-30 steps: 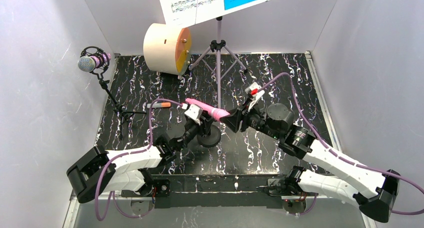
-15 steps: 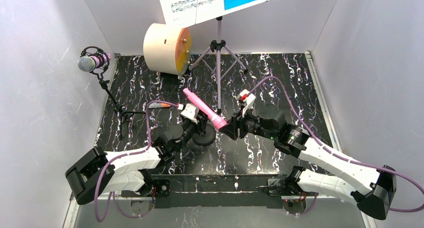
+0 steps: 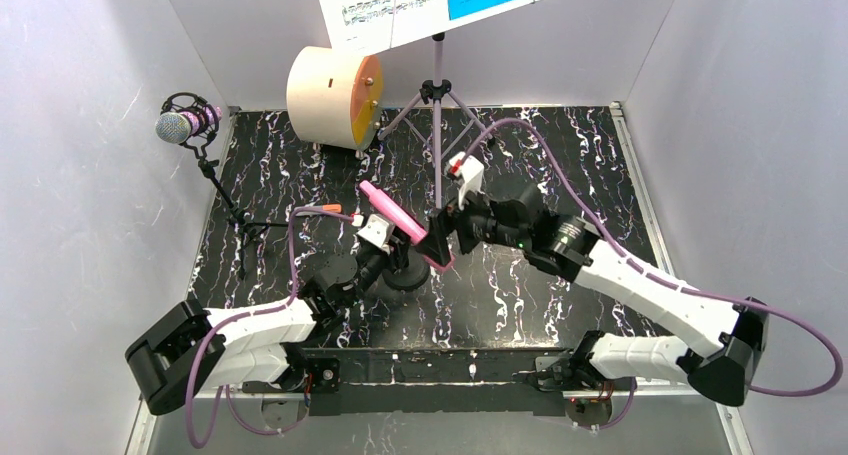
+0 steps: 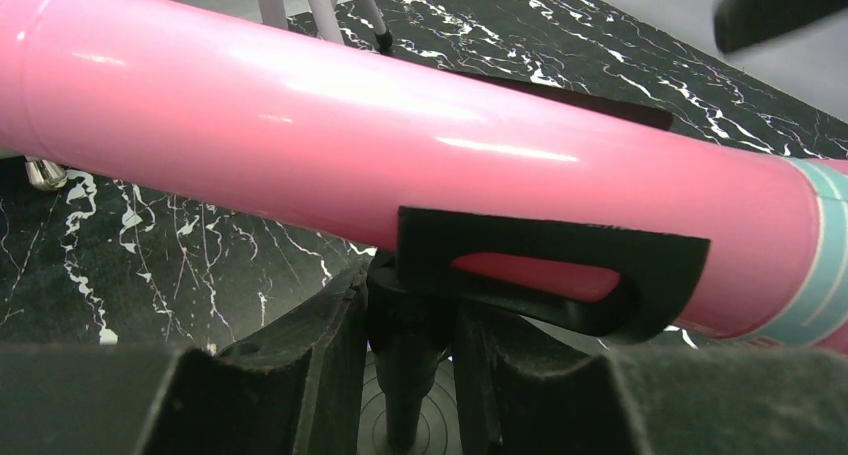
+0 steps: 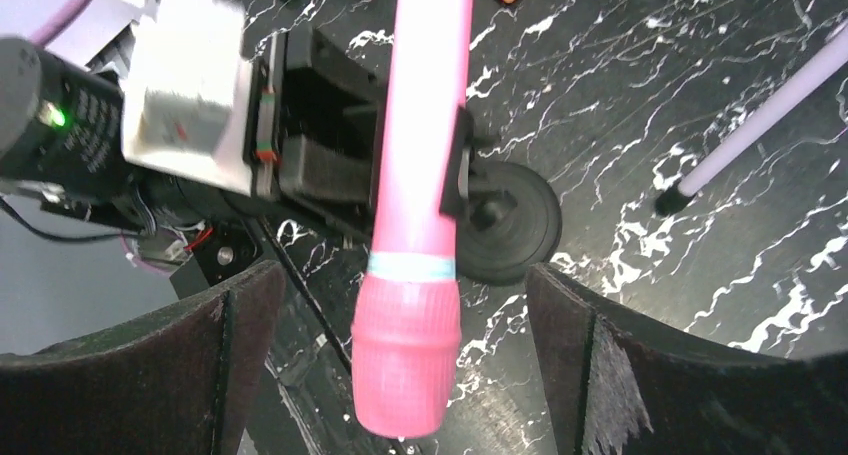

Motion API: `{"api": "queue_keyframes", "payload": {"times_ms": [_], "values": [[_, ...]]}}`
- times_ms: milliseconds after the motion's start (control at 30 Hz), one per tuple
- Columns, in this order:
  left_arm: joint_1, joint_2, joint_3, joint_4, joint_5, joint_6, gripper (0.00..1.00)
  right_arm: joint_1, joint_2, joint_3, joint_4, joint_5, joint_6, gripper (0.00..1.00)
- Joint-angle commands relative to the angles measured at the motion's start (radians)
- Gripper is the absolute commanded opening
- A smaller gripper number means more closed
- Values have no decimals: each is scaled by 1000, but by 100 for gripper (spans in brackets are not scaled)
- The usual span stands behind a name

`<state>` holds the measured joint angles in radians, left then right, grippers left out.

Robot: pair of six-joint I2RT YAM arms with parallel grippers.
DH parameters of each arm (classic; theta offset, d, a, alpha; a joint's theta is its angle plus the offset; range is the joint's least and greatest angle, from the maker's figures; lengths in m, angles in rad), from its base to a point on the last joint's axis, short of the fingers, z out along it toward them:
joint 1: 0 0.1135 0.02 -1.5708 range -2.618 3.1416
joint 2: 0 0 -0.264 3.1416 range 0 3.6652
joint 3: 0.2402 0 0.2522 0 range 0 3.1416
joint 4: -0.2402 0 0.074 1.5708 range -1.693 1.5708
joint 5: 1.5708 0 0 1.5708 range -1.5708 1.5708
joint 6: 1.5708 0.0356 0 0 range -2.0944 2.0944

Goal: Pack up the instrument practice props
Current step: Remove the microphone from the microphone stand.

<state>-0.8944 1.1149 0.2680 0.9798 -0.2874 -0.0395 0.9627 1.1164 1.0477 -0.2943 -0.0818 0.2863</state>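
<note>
Grip check: left gripper is pinched narrow on the stem of the black mic stand, mid-table. Pink microphone sits in its clip, bulb head near-right, tail far-left, long axis diagonal. Right gripper stands wide around the head, not touching. Likely light, rigid, glossy-slick plastic; best taken on the barrel beside the clip.

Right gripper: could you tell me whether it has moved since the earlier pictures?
Yes. The right gripper has shifted left, toward the lilac stand's pole, and now straddles the pink microphone.
</note>
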Motion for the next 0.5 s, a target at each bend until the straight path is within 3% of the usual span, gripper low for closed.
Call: {"api": "queue_keyframes", "payload": {"times_ms": [0,133,467], "values": [[10,12,-23,-29,3,35,0,-7,99,174,-70,7,-64,99],[10,19,-18,-29,-2,35,0,-10,199,255,-136,-64,-72,98],[14,28,-17,-31,-49,25,0,-10,291,308,-231,-147,-100,84]]}}
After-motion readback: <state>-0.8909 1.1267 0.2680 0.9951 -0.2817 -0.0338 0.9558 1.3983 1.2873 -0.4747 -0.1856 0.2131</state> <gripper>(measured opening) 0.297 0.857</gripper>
